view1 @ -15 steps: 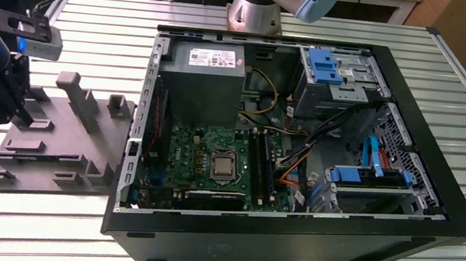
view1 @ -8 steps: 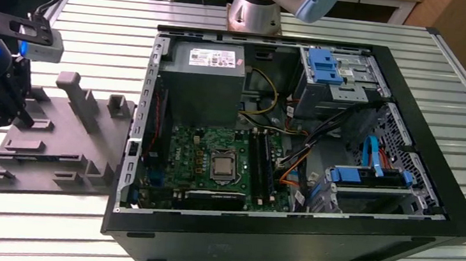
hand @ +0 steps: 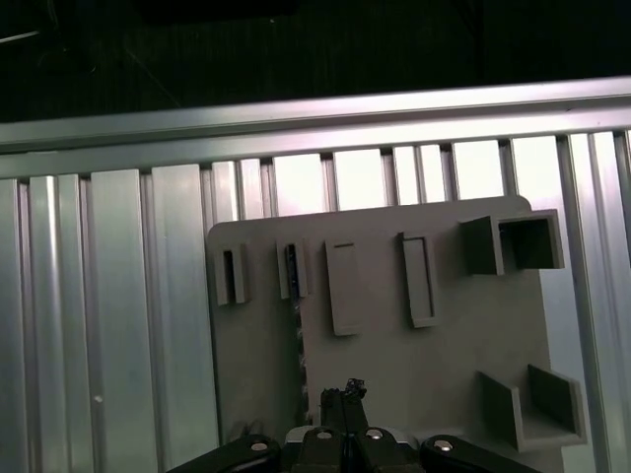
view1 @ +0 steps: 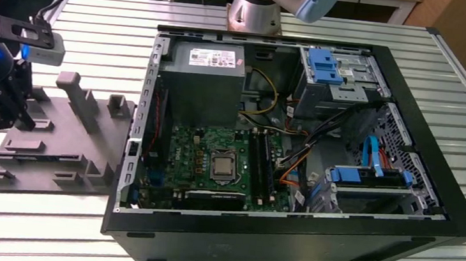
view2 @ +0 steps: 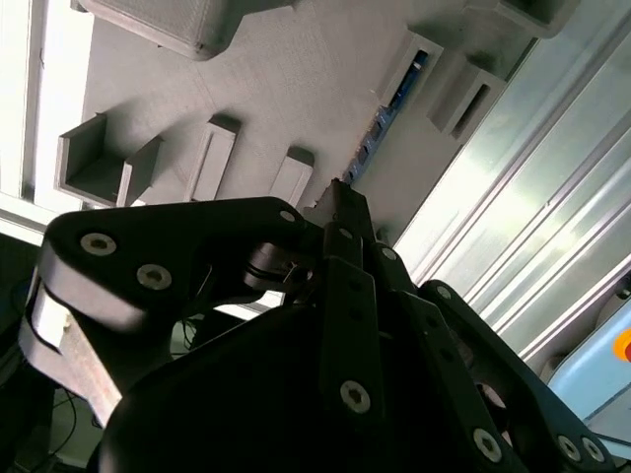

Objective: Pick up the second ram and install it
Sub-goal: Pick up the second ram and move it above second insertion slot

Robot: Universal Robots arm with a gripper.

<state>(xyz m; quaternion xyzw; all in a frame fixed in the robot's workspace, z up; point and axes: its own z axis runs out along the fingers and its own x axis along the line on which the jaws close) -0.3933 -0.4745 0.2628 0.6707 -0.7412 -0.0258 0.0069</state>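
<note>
While the gripper (hand: 346, 389) is hanging just above the grey tray (hand: 444, 325), its fingertips are sitting close together, a narrow setting, with nothing visible between them. It is carrying nothing.

The second ram (hand: 297, 315) is standing on its long edge in a thin slot of the tray, just beside the fingertips and apart from them. Judgement: the slot is keeping the stick upright so that its top edge is offered for a pinch from above. The gripper is sitting off that line, so the pickup is not yet made.

The gripper's black links are covering the near end of the stick in both wrist views. Its lower edge is sunk in the slot, and its chips are too fine to make out.

The tray is lying flat on the ribbed metal desk (hand: 118, 325), at 9 o'clock of the open computer case (view1: 291, 239) in the exterior view. The case is lying on its side with the panel off, probably so the green motherboard (view1: 201, 150) is facing up for insertion. The dark memory slots (view1: 261, 162) are running at 3 o'clock of the silver chip. Whether one is already filled I cannot tell.

At 12 o'clock, the arm's base (view1: 253, 11) is cut off by the frame.
</note>
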